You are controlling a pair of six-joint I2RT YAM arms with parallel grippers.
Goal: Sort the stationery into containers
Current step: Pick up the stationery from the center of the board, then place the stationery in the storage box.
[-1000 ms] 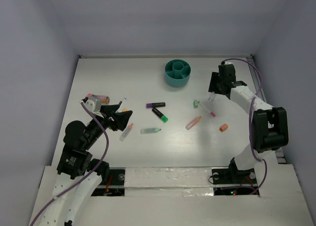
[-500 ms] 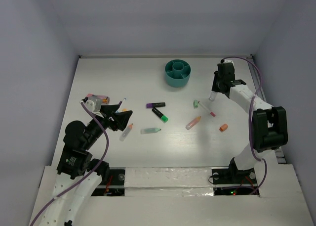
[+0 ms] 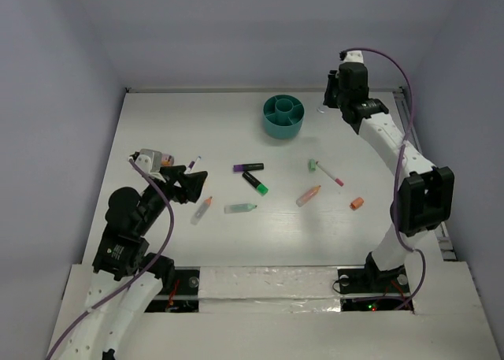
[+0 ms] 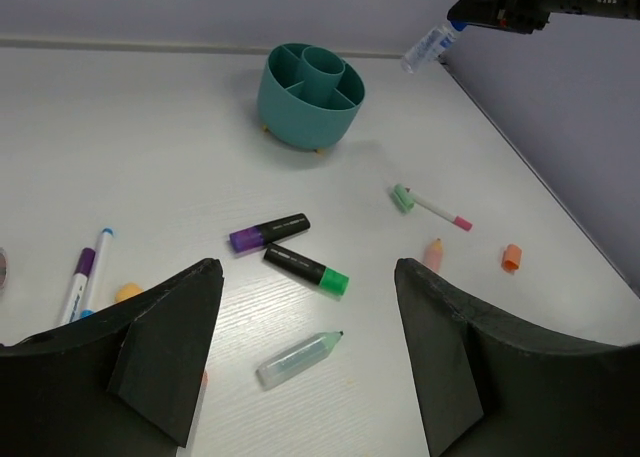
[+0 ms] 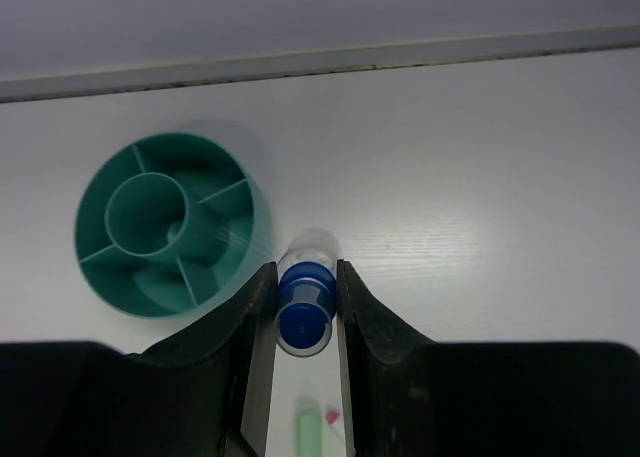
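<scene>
One blue-capped clear bottle (image 5: 305, 302) sits pinched between the closed jaws of the right gripper (image 5: 305, 289). It is held clear of the table (image 3: 157, 116), just right of the teal organiser (image 5: 258, 239) at the middle left of the right wrist view. To place it well, I would carry it left until it hangs squarely over one ring compartment rather than a divider, lower it close to the rim, then let go. The left gripper (image 4: 308, 312), jaws apart and holding nothing, hovers at the left of the top view.
</scene>
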